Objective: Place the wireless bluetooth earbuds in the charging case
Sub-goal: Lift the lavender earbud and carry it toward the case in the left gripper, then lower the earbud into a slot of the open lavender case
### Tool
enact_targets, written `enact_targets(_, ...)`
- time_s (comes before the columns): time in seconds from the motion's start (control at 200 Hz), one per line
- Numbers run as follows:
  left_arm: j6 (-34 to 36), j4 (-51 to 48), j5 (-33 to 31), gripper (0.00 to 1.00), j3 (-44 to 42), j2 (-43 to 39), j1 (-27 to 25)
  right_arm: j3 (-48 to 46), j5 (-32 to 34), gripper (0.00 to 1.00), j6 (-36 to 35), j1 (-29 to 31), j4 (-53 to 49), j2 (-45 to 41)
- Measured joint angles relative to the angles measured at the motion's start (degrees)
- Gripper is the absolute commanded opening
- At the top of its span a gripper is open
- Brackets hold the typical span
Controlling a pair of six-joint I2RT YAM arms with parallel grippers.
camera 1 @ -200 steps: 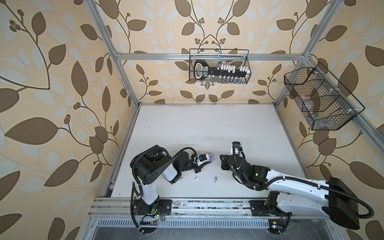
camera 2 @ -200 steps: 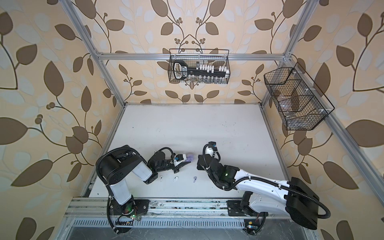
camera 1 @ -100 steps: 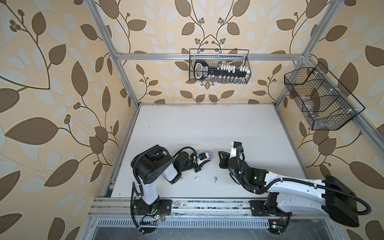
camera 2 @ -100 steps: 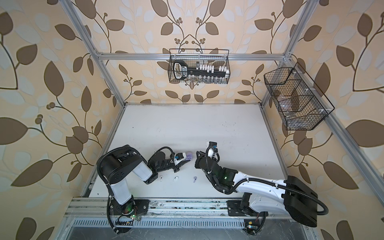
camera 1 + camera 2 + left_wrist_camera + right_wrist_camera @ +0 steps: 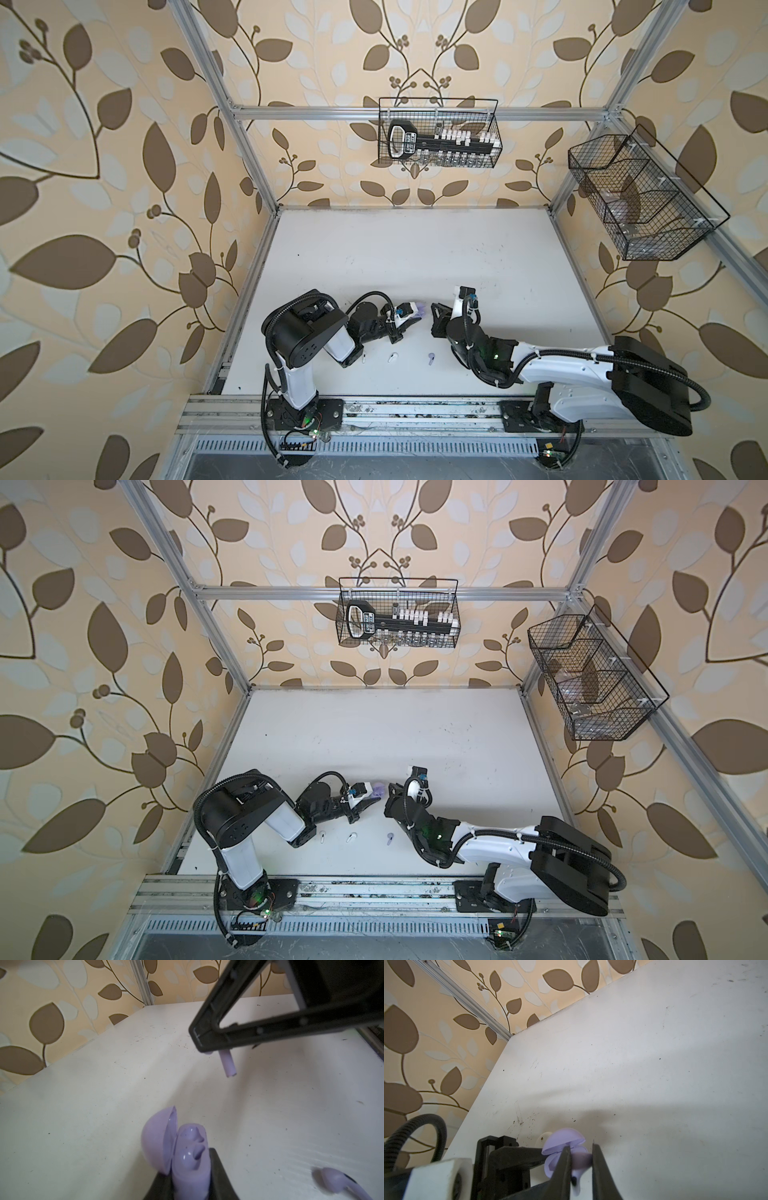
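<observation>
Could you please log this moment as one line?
left gripper: shut on open lavender case | right gripper: shut on lavender earbud | insertion: not yet done

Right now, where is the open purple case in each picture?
In a top view: purple case below centre, at the left gripper's tip.
In a top view: purple case, same place.
Left wrist: purple case close up, lid open.
Right wrist: purple case just behind the right gripper.
Shared landmark: the left gripper clamping it.
</observation>
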Motion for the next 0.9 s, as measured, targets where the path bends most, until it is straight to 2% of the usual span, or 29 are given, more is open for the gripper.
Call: enact_targets(0.9, -3.58, 0.79, 0.31, 0.03, 0.33, 0.0, 2.21, 1.92, -2.03, 0.15, -1.31, -0.94, 15.78, 13.64)
